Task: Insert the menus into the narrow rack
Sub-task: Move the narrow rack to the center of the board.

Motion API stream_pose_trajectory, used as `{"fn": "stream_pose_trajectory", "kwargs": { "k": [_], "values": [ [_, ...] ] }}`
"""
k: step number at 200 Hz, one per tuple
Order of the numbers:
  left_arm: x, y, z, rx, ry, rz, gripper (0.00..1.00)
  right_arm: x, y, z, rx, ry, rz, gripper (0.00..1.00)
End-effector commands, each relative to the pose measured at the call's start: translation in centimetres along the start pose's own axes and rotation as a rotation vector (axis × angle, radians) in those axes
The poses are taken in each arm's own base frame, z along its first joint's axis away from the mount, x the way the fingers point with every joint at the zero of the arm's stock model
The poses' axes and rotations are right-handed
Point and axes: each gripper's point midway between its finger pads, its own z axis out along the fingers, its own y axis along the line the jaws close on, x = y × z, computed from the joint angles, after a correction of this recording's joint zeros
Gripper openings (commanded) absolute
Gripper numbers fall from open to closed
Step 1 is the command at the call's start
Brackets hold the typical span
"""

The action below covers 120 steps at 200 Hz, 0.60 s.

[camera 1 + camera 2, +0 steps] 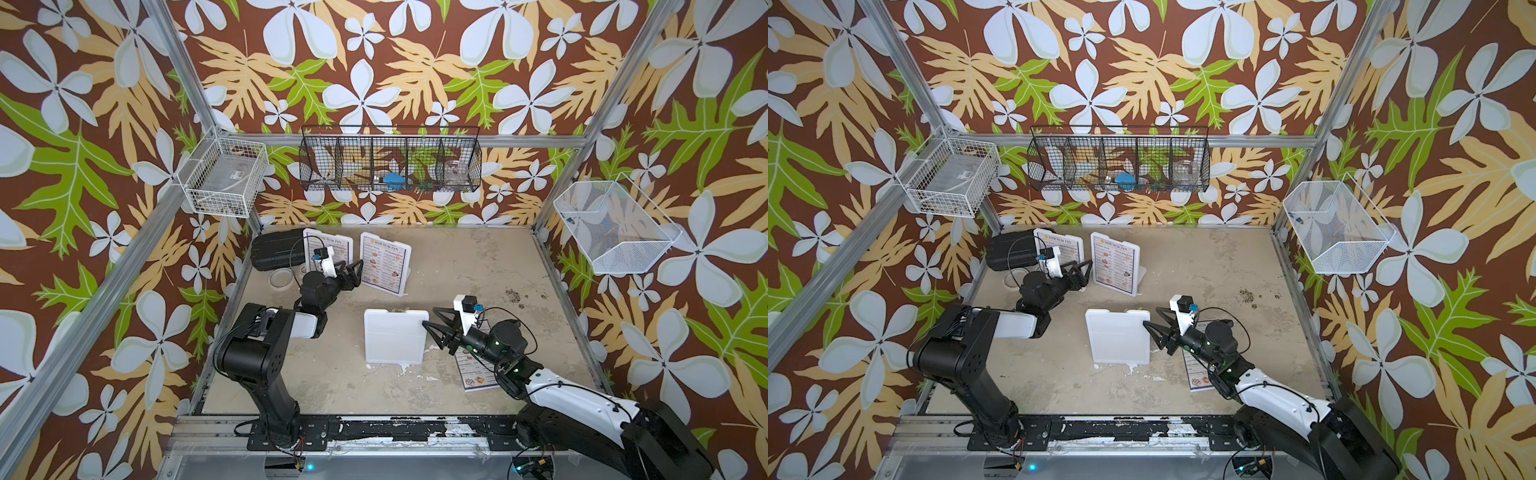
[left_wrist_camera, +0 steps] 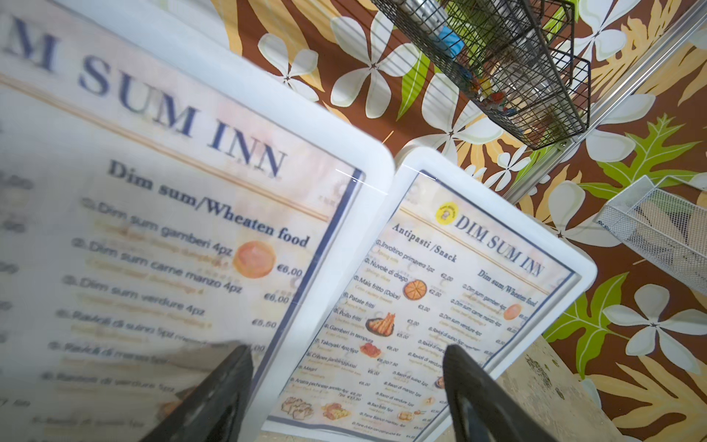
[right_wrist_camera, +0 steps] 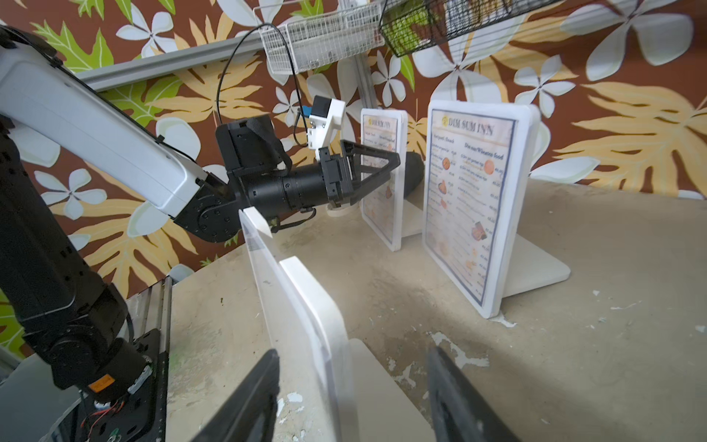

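Two menus stand in white racks at the back: one [image 1: 384, 266] [image 1: 1116, 266] [image 2: 440, 306] [image 3: 465, 199] in plain sight, the other [image 1: 313, 245] [image 2: 153, 229] partly behind my left gripper. A third menu [image 1: 478, 374] [image 1: 1200, 374] lies flat under my right arm. An empty white rack [image 1: 395, 336] [image 1: 1117, 336] [image 3: 306, 306] with a clear front panel stands mid-table. My left gripper [image 1: 358, 274] [image 2: 344, 382] is open, its jaws either side of the nearer back rack's edge. The right gripper [image 1: 428, 316] [image 3: 352, 398] is open, with the empty rack's right edge between its jaws.
A black case [image 1: 276, 249] and a round clear lid [image 1: 280, 277] sit at the back left. A white wire basket [image 1: 226, 176], a black wire basket [image 1: 390, 160] and a white mesh basket [image 1: 615, 226] hang on the walls above.
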Motion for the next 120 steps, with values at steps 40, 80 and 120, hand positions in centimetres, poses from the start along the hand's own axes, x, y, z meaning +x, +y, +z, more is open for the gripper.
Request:
{"fn": "stream_pose_trajectory", "kwargs": {
  "k": [40, 80, 120],
  "values": [
    [-0.1, -0.1, 2.4, 0.054, 0.001, -0.020, 0.80, -0.2, -1.3, -1.2, 0.095, -0.023, 0.011, 0.65],
    [-0.2, -0.3, 2.0, 0.071, 0.001, -0.027, 0.78, -0.2, -1.5, -1.5, 0.110, -0.028, 0.010, 0.65],
    [-1.0, -3.3, -0.4, 0.183, -0.008, -0.034, 0.76, -0.6, -1.8, -2.1, 0.137, -0.052, 0.008, 0.65]
  ]
}}
